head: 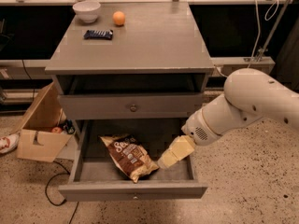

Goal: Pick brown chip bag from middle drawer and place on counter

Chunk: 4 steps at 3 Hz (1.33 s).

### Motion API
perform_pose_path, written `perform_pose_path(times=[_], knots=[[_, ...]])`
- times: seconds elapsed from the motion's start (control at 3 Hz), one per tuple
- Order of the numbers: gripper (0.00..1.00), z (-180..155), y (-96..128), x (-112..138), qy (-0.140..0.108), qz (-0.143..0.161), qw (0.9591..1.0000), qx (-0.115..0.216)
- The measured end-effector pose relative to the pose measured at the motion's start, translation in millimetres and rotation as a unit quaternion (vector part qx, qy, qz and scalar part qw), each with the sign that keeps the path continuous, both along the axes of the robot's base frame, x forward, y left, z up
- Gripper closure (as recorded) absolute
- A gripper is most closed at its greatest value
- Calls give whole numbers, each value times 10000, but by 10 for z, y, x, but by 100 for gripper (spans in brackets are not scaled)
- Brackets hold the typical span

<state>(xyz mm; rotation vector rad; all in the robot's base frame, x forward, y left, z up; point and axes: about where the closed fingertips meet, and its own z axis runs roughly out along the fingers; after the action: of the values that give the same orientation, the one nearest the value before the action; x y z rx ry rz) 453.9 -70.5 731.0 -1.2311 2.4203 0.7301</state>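
The brown chip bag (130, 156) lies flat in the open middle drawer (133, 191), left of centre, its cream end pointing to the front right. The drawer is pulled out at the bottom of the grey cabinet. My gripper (168, 158), cream-coloured on the white arm (243, 104), reaches down into the drawer from the right. Its tip is right beside the bag's right end, at or near touching it. The counter (149, 41) is the grey top slab above.
On the counter's far left stand a white bowl (87, 10), an orange (119, 17) and a dark-blue candy bar (98, 34). The drawer above (133, 107) is closed. An open cardboard box (39, 127) and a cable (53, 190) lie on the floor at left.
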Motion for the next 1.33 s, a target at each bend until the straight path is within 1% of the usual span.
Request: perform_pose_path(times=[0.33, 0.67, 1.0, 1.33], knots=[[0, -267, 118, 141, 24, -7, 10000, 71], [0, -810, 421, 473, -33, -140, 9998, 137], [0, -1312, 724, 794, -132, -475, 9983, 311], [0, -1736, 992, 1138, -323, -864, 9939, 610]])
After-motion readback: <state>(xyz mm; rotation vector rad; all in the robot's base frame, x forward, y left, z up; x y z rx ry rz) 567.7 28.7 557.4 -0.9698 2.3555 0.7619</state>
